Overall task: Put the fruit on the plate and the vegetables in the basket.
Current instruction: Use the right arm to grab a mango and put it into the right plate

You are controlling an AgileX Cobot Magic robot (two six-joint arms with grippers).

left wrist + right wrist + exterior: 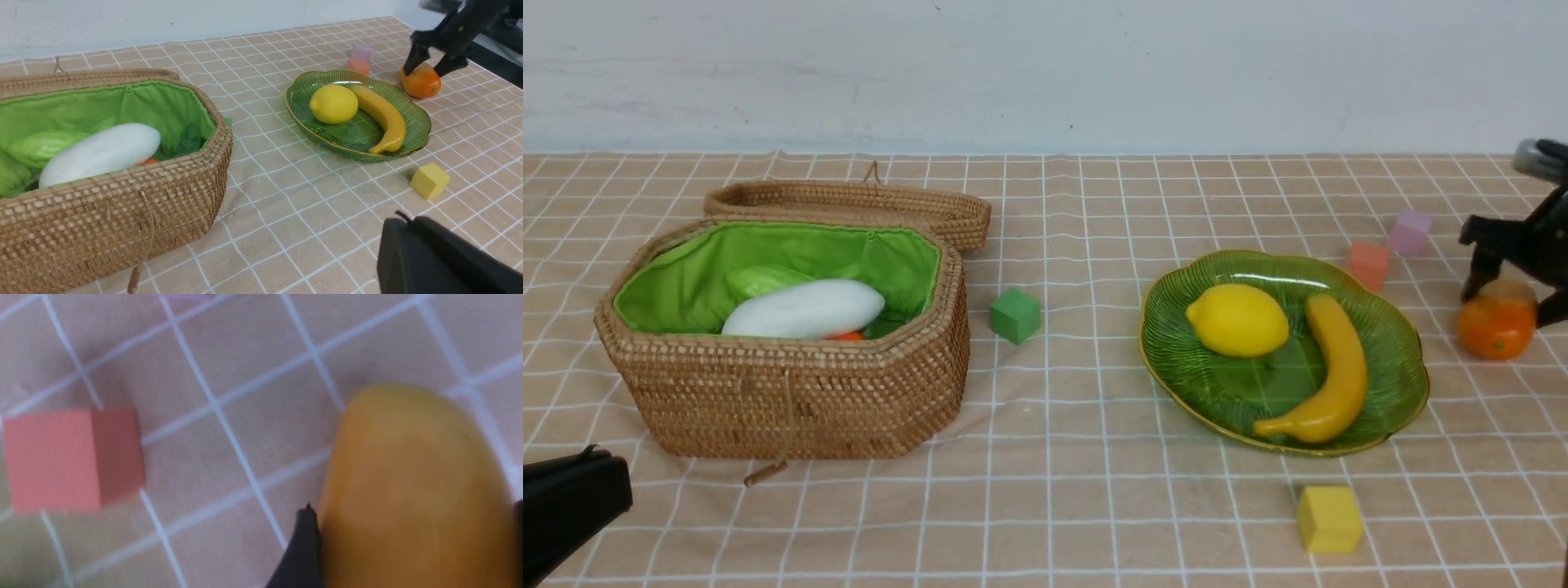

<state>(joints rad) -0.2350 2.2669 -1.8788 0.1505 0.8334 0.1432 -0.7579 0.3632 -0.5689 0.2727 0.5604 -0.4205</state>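
Right gripper [1510, 298] straddles the oval orange mango-like fruit [1497, 327] right of the green glass plate [1396, 400], jaws wide apart, nothing gripped yet; left gripper [441, 261] closed, empty.

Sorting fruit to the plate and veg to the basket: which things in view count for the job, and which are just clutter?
Job items: lemon, banana, orange mango-like fruit, plate, basket, white radish, light-green cucumber, a bit of orange carrot.

Clutter: green cube, yellow cube, orange cube, purple cube.
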